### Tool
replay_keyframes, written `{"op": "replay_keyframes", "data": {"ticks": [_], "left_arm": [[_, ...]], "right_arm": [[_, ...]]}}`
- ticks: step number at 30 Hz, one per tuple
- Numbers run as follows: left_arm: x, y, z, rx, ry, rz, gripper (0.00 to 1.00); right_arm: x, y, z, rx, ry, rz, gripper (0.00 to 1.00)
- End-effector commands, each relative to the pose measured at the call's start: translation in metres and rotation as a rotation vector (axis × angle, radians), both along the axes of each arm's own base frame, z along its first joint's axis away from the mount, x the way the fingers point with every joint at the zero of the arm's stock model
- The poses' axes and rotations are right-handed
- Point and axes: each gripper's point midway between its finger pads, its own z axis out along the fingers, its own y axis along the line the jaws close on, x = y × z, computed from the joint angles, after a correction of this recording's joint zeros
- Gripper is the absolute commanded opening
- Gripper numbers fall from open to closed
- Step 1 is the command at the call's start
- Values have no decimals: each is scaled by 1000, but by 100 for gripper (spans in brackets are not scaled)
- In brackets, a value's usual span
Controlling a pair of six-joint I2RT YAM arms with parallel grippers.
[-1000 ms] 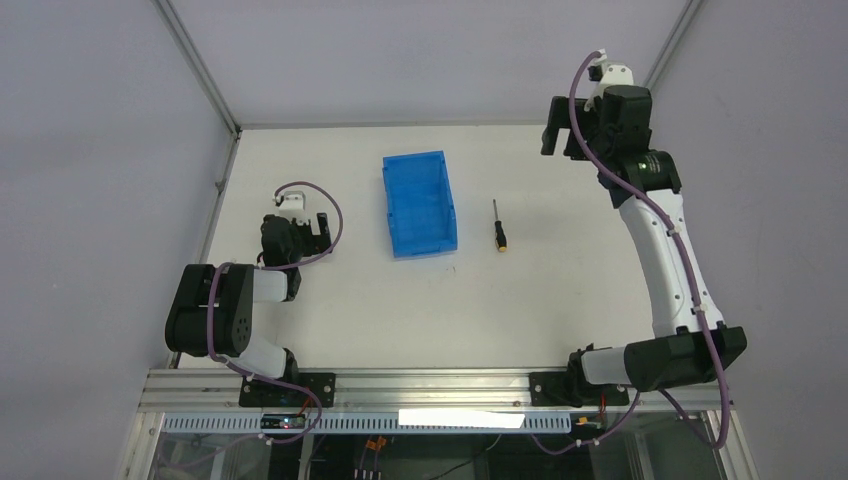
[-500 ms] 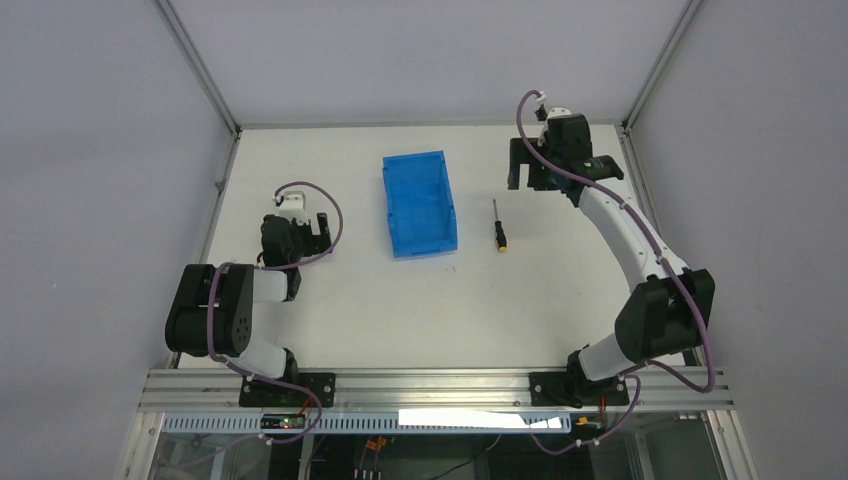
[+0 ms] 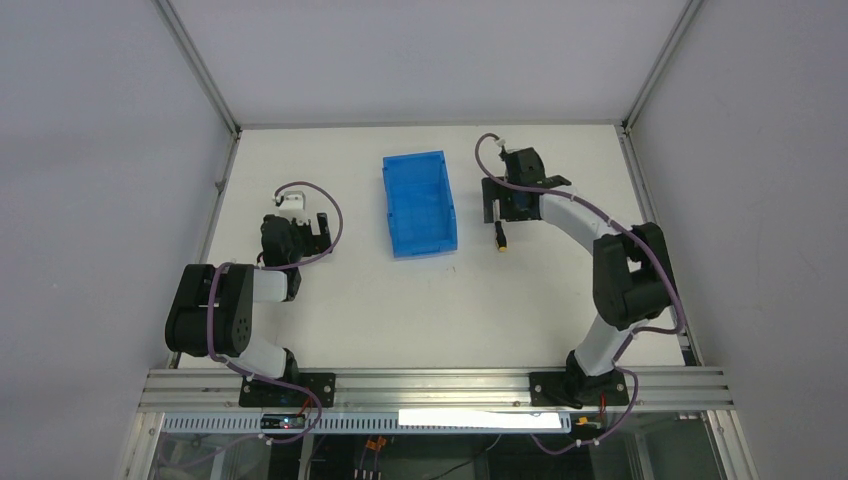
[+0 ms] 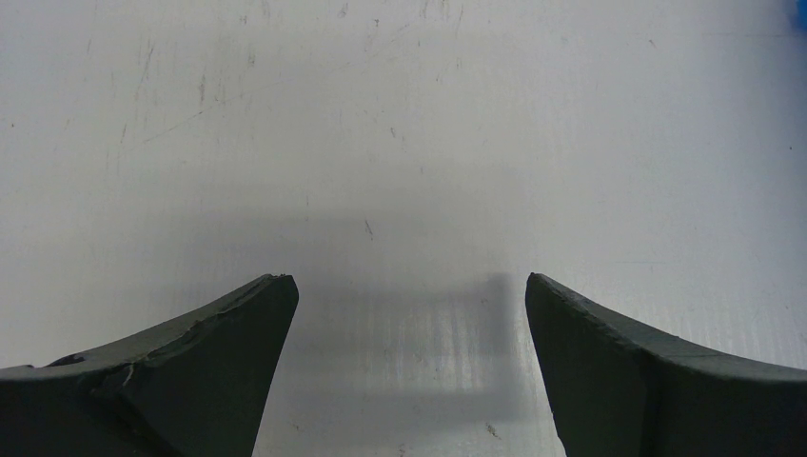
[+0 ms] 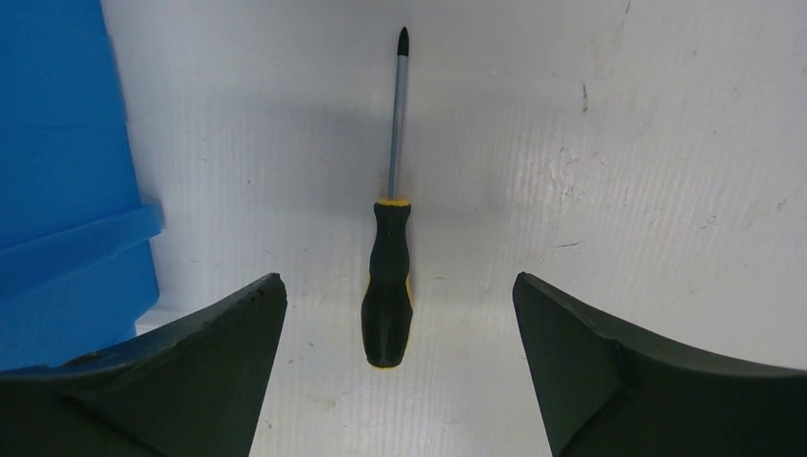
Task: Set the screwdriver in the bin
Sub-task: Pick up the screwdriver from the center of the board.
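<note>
The screwdriver (image 5: 388,295) lies flat on the white table, its black handle with an orange-yellow end toward my wrist camera and its thin shaft pointing away. My right gripper (image 5: 397,280) is open and low over it, one finger on each side of the handle, neither touching. From above, my right gripper (image 3: 503,210) covers the shaft, and only the screwdriver (image 3: 501,238) handle shows. The blue bin (image 3: 420,204) stands just left of it, and a bin (image 5: 57,200) wall fills the left of the right wrist view. My left gripper (image 3: 321,226) (image 4: 409,282) rests open over bare table, left of the bin.
Metal frame posts and grey walls close in the table on the left, right and far sides. A rail (image 3: 430,385) with both arm bases runs along the near edge. My right arm's elbow (image 3: 625,270) stands right of the screwdriver.
My right arm has swung from the far right corner leftward and down, so its gripper now sits over the screwdriver. The left arm, bin and screwdriver have not moved.
</note>
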Motion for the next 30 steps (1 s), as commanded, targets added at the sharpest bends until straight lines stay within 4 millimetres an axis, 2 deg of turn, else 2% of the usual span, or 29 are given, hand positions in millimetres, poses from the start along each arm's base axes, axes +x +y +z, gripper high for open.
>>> {"op": "replay_keyframes", "data": {"ticks": [1,9,11,14,17,22,24,28,30], "left_arm": [[4,0,14,0,-47,11,99],[4,0,14,1,-47,13,99],[4,0,14,0,-47,12,99],[4,0,14,0,-47,11,99],[4,0,14,1,-47,13,99],[4,0,14,0,-48,11,99],[4,0,14,0,-48,11,99],[4,0,14,0,-48,12,99],[4,0,14,0,-48,12,99]], "right_arm": [[11,6,-12,-24,-43,-26,91],[1,14,-48,-3,38,-10,70],[0,12,-54,-11,49,-23,63],[-1,11,-57,-23,63,-30,46],[-1,9,-58,-38,69,-35,31],[-3,9,-60,-52,81,-37,25],[-2,7,-58,-59,79,-39,18],[-1,7,-42,-57,51,-42,8],[1,7,-26,-47,22,-42,4]]}}
